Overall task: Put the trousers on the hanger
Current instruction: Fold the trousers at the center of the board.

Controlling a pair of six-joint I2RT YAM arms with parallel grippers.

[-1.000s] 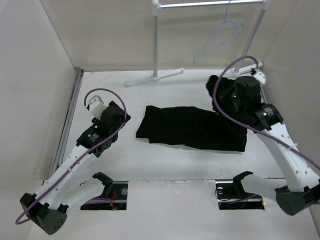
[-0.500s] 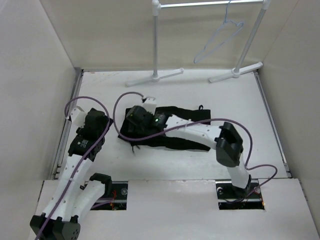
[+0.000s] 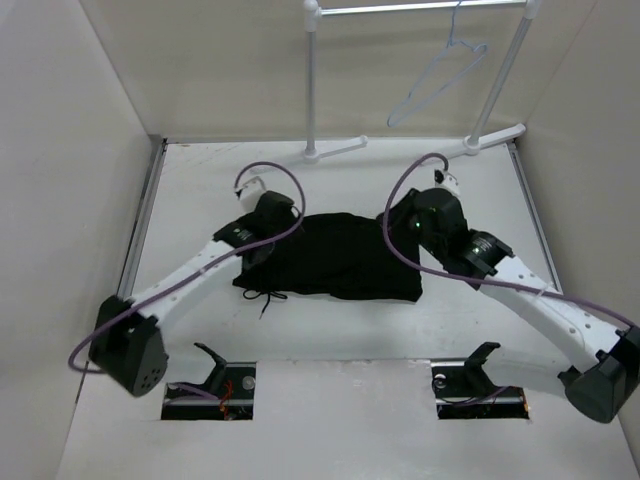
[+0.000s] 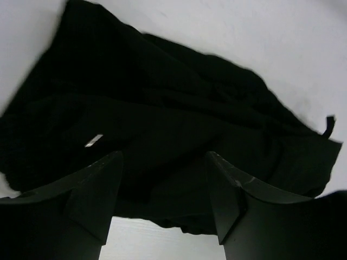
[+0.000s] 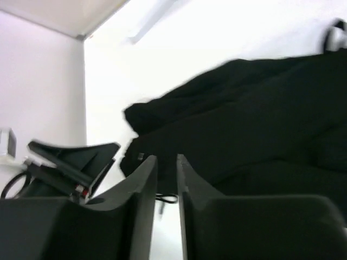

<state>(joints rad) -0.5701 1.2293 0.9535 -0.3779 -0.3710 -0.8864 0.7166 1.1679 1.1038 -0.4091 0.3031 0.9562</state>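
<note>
Hiding in the top view: both grippers' fingertips are blending into the black cloth, so contact is not showing there.
Trousers: lying folded flat mid-table, between the two arms; a drawstring is trailing off their near-left corner.
Left gripper: sitting over the trousers' left end with its jaws standing wide apart, and only cloth and a strip of table are showing through the gap; touching or not is unclear.
Right gripper: sitting at the trousers' far-right corner, jaws drawn to a narrow slit; whether they are pinching cloth I cannot tell.
Hanger: hanging from the rail of the rack at the far right, well apart from the trousers.
Rack: standing along the far edge, its top being cut off by the frame.
Purple cables: looping above each wrist and crossing in front of the arms.
Right wrist view: showing the cloth blurred, with some folds readable.
</note>
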